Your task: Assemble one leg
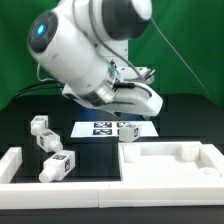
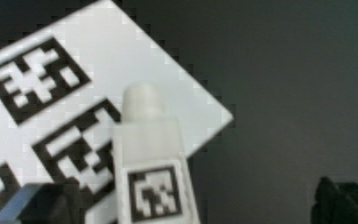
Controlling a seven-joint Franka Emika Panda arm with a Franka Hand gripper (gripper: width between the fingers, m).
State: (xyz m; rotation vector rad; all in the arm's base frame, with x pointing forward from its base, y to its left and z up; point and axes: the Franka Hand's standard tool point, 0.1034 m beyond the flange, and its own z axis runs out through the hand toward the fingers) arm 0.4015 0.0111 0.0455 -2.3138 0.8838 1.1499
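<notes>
One leg (image 1: pixel 127 130), a chunky white peg with a black-and-white tag, is at the right end of the marker board (image 1: pixel 98 128). My gripper (image 1: pixel 127 110) hangs just above it. In the wrist view the leg (image 2: pixel 149 160) lies partly over the marker board (image 2: pixel 69 90) and sits between my open fingers, much closer to one dark fingertip (image 2: pixel 48 205) than to the other (image 2: pixel 346 196). The gripper (image 2: pixel 197 205) is open and holds nothing. Three look-alike legs (image 1: pixel 38 125), (image 1: pixel 47 143), (image 1: pixel 55 167) lie on the black table at the exterior view's left.
The large white tray-like panel (image 1: pixel 200 172) lies at the exterior view's front right. A white L-shaped block (image 1: pixel 14 168) runs along the front left. A green curtain stands behind the table.
</notes>
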